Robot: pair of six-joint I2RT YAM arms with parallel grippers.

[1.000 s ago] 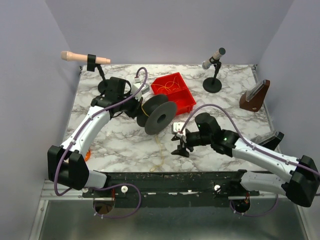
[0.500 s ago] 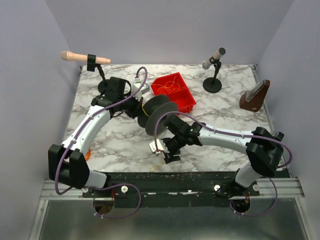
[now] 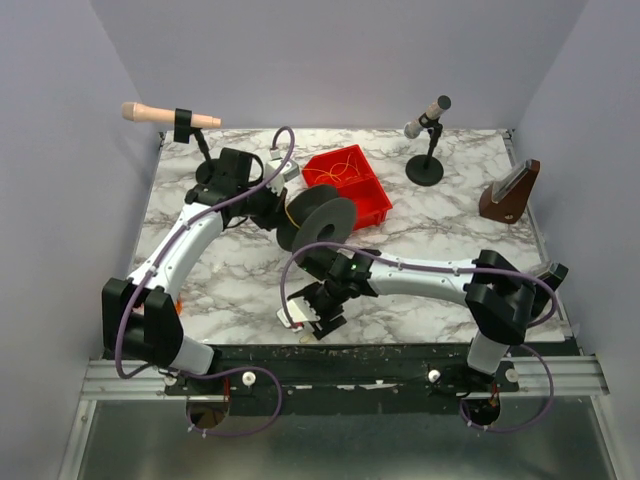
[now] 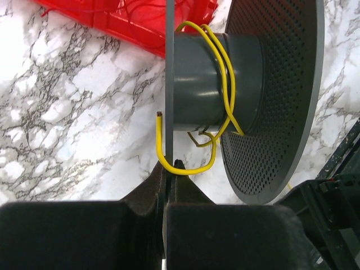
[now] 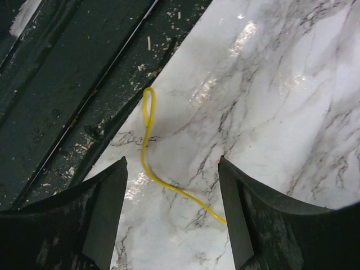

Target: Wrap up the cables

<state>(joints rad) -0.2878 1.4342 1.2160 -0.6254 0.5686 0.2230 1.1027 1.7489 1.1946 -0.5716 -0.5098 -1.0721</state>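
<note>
A dark grey spool [image 3: 318, 225] is held tilted above mid table. A thin yellow cable [image 4: 225, 73] is looped loosely round its hub [image 4: 197, 84], one cut end sticking up beside the flange. My left gripper [image 4: 169, 169] is shut on the spool's thin near flange; in the top view it [image 3: 275, 215] is at the spool's left. The cable's loose tail [image 5: 147, 146] lies on the marble by the front edge, ending in a small loop. My right gripper [image 5: 171, 163] is open, straddling this tail from above without touching it; in the top view it [image 3: 318, 320] is in front of the spool.
A red bin [image 3: 345, 185] holding more yellow wire sits behind the spool. A grey microphone on a stand [image 3: 428, 120] is back right, a tan one [image 3: 165, 115] back left, a brown wedge-shaped object [image 3: 510, 192] far right. A black rail [image 5: 67, 84] borders the front edge.
My right arm has swung left and toward the front edge, from right of the spool to over the cable's tail. The left arm and spool have barely moved.
</note>
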